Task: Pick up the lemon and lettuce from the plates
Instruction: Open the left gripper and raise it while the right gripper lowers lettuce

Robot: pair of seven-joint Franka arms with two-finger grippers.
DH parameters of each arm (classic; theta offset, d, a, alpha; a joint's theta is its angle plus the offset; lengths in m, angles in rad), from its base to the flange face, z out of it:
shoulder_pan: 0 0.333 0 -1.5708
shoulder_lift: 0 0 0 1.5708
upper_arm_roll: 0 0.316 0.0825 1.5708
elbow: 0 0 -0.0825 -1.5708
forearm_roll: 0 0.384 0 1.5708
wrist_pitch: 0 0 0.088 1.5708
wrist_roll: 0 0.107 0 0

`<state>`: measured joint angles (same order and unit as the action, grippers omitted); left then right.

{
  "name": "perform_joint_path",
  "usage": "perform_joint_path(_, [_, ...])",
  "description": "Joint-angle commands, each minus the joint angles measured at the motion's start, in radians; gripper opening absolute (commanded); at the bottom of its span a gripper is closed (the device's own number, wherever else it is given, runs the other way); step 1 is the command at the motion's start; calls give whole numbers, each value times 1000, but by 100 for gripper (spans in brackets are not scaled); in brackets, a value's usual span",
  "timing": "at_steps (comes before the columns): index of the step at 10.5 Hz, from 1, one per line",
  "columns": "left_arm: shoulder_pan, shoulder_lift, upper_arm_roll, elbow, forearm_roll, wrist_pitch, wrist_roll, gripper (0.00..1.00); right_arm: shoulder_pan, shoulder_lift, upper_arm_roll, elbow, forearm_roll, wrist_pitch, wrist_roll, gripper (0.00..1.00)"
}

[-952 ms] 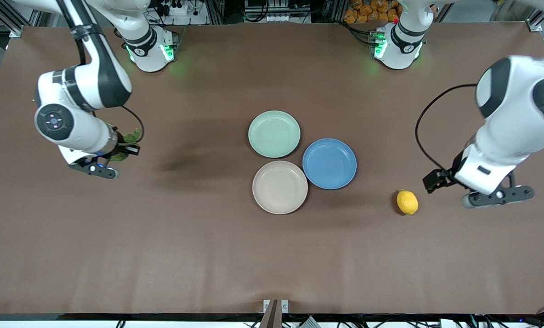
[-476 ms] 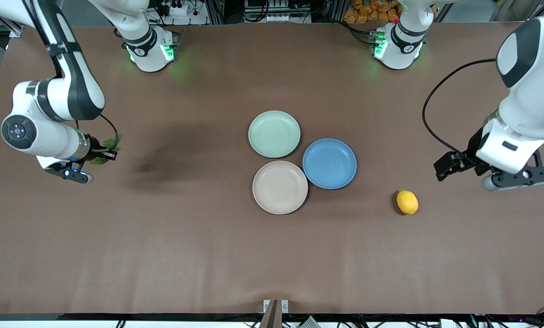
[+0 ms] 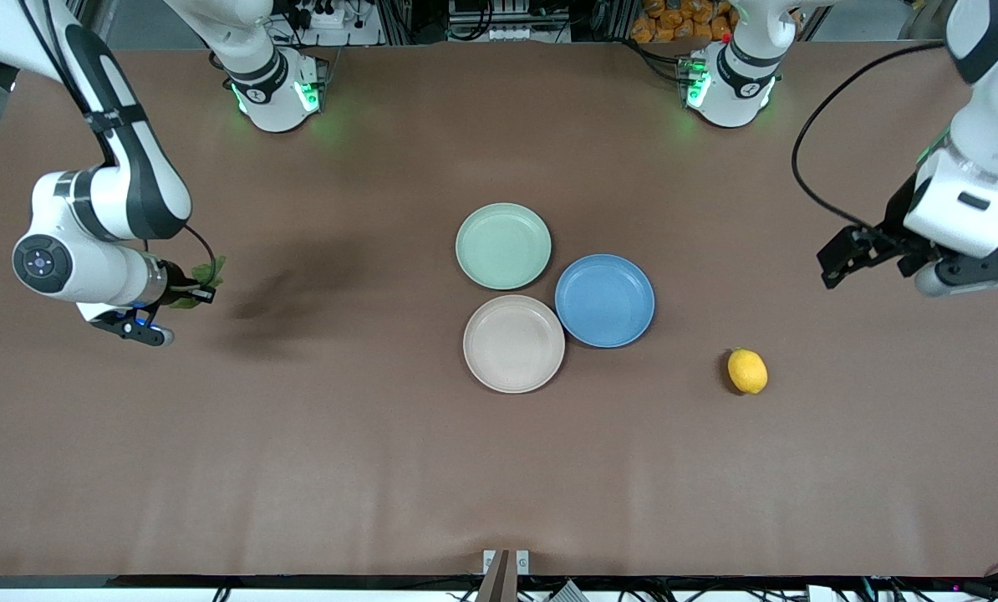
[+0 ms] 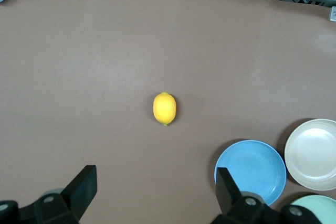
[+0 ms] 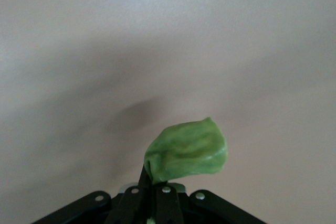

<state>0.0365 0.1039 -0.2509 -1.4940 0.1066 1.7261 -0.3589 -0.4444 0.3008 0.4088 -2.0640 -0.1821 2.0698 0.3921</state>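
I'm pulling the left gripper (image 4: 152,192), spread and empty, farther up from the lemon (image 3: 747,370), already off the plates (image 3: 503,246). Right gripper (image 5: 155,192) is pinching the lettuce (image 5: 186,150) over bare table, ready to set down.

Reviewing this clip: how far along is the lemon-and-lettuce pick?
Done: the lemon lies on the table, off the plates; the mint plate and beige plate hold nothing. The left gripper is open, up over the table's left-arm end. In hand: the right gripper is shut on the lettuce, above bare table. Left: setting the lettuce down.
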Motion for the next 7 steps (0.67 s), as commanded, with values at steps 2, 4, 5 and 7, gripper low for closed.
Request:
perform_joint_path(2, [2, -59, 10, -28, -53, -23, 35, 100, -51, 98, 13, 12, -46, 90, -12, 1])
perform_joint_path(4, [0, -62, 12, -29, -53, -23, 58, 100, -43, 103, -7, 28, -46, 73, 4, 99])
perform_joint_path(5, [0, -64, 13, -34, -53, -23, 93, 100, -39, 97, -8, 30, -46, 72, -1, 100])
perform_joint_path(7, [-6, -69, 30, -35, -53, -46, 150, 100, -30, 92, -8, 86, -46, -35, 2, 100])
